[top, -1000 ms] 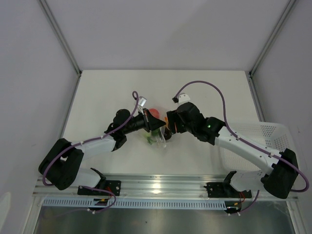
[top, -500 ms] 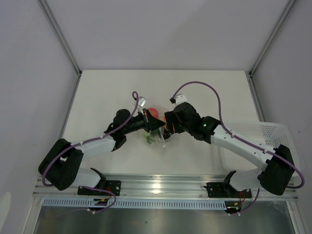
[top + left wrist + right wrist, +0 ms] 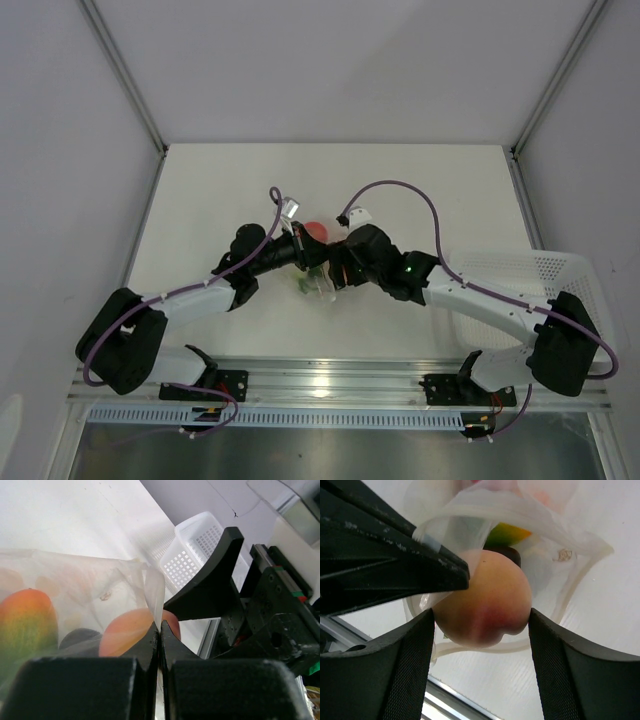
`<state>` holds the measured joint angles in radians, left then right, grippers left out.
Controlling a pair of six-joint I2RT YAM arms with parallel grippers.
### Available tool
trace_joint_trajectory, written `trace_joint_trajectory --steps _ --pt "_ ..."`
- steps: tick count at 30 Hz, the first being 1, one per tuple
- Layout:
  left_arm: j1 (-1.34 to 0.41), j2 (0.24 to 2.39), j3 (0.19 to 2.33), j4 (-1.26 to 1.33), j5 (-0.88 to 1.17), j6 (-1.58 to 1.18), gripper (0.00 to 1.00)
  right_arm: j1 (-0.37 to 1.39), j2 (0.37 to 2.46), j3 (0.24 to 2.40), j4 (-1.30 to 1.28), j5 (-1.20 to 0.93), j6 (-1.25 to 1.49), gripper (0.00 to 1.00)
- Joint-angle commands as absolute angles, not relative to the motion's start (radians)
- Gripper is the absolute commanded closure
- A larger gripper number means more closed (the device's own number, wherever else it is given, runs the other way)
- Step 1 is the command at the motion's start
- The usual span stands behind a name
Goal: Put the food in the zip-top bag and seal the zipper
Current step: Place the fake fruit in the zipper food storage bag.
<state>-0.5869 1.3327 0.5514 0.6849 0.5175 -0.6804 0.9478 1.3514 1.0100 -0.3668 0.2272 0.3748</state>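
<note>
The clear zip-top bag (image 3: 318, 286) lies mid-table with food inside. My left gripper (image 3: 322, 262) is shut on the bag's mouth edge (image 3: 154, 587) and holds it up. In the left wrist view my fingertips (image 3: 150, 639) pinch the clear film. An orange-green fruit (image 3: 25, 620) and a small dark-purple piece (image 3: 79, 638) show through the bag (image 3: 90, 575). My right gripper (image 3: 338, 270) is shut on the orange-peach round fruit (image 3: 485, 600), held at the bag's mouth beside the left fingers (image 3: 395, 565). A red round fruit (image 3: 316, 230) sits just behind. The zipper strip is not clearly visible.
A white slotted basket (image 3: 530, 285) stands at the right edge of the table, under the right forearm; it also shows in the left wrist view (image 3: 192, 550). The aluminium rail (image 3: 330, 380) runs along the near edge.
My right gripper has moved left with the orange-peach fruit, closing in on the bag's mouth. The left gripper has kept its hold on the bag's edge.
</note>
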Motion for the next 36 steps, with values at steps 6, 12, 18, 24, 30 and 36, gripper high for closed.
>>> trace_joint_trajectory --steps 6,12,18,24,30,36 --pt "-0.594 1.287 0.548 0.724 0.508 -0.655 0.99 0.953 1.401 1.032 -0.222 0.363 0.440 0.29" --pt "-0.595 1.289 0.546 0.724 0.506 -0.658 0.99 0.957 1.376 1.045 -0.304 0.429 0.469 0.01" --pt "-0.606 1.296 0.546 0.698 0.474 -0.657 0.99 0.968 1.287 1.022 -0.366 0.466 0.486 0.01" --pt "-0.632 1.256 0.548 0.617 0.414 -0.632 0.99 0.983 1.197 1.038 -0.471 0.477 0.543 0.01" --pt "-0.692 1.198 0.646 0.392 0.260 -0.637 0.99 1.025 1.143 1.046 -0.543 0.289 0.557 0.01" --pt "-0.781 1.183 0.764 0.207 0.071 -0.679 1.00 1.167 1.114 1.042 -0.592 0.346 0.761 0.01"
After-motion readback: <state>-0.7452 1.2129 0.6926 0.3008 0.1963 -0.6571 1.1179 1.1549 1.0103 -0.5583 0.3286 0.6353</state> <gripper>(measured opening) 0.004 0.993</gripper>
